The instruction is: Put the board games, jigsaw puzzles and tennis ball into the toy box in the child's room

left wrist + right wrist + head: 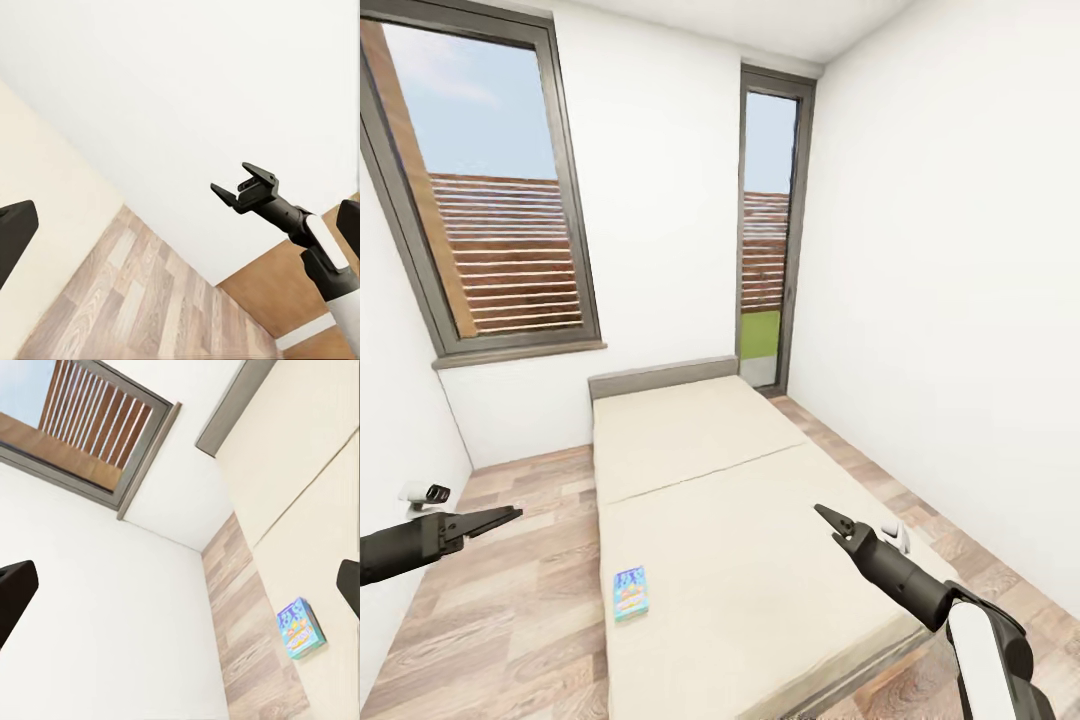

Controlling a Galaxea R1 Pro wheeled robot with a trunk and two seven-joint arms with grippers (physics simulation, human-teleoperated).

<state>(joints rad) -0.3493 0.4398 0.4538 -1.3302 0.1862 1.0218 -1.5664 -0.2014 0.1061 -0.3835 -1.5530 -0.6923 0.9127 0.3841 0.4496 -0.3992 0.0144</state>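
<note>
Both grippers hover low in the head view, empty, over floor and bed.

Left gripper over the wood-plank floor, fingers nearly together in the head view; right gripper above the mattress, fingers spread in the left wrist view. One board game lies flat on the cream bed, close to its left edge, near the foot end. Long axis runs roughly along the bed's length. Blue printed lid, teal-green edge; also seen from the right wrist.
</note>
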